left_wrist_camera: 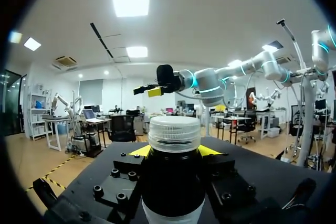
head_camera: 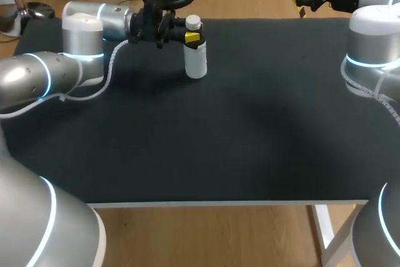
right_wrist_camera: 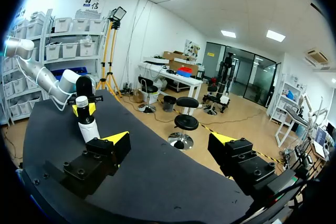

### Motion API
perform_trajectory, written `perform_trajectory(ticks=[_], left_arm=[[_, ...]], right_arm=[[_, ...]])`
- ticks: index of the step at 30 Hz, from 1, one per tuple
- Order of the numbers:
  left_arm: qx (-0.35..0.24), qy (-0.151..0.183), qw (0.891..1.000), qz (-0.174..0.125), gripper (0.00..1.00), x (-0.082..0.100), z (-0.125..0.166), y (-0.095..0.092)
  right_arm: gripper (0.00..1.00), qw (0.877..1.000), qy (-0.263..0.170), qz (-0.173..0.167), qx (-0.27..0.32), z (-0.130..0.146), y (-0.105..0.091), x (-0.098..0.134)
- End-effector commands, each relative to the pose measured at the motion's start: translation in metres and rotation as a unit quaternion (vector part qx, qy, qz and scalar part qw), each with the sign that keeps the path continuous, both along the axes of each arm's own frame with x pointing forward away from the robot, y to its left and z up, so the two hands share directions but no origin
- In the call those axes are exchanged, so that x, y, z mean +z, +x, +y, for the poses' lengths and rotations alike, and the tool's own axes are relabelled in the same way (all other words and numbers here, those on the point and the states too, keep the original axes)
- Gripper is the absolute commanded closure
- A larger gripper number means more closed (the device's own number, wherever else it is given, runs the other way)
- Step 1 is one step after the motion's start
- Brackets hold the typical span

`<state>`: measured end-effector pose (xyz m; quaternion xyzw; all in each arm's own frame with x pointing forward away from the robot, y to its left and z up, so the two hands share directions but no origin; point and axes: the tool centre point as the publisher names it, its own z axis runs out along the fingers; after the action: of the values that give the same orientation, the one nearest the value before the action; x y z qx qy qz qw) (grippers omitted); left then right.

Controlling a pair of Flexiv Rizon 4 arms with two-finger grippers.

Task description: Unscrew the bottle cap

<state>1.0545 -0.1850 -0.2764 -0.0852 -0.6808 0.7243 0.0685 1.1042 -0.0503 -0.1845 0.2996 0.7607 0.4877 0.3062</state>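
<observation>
Our left jaws pinch the white bottle just under its cap, upright at the far side of the counter. The left wrist view shows the cap's ridges. The right wrist view shows our right jaws spread wide.

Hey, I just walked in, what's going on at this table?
The left arm's claw is closed on a white bottle just below its cap. The bottle stands upright toward the far side of the black table, and the white cap is on. The right arm's claw is open and empty by the far right corner, well away from the bottle.
</observation>
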Motion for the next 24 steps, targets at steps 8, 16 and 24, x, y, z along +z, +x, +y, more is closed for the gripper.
perform_trajectory(ticks=[8,16,24], left_arm=[[0.016,0.005,1.000,0.005,1.00,0.0043,0.0003,-0.0040],[0.016,0.005,1.000,0.005,1.00,0.0043,0.0003,-0.0040],[0.016,0.005,1.000,0.005,1.00,0.0043,0.0003,-0.0040]], right_arm=[[0.00,1.000,0.000,0.000,0.000,0.0000,0.0000,0.0000],[0.00,1.000,0.000,0.000,0.000,0.0000,0.0000,0.0000],[0.00,1.000,0.000,0.000,0.000,0.0000,0.0000,0.0000]])
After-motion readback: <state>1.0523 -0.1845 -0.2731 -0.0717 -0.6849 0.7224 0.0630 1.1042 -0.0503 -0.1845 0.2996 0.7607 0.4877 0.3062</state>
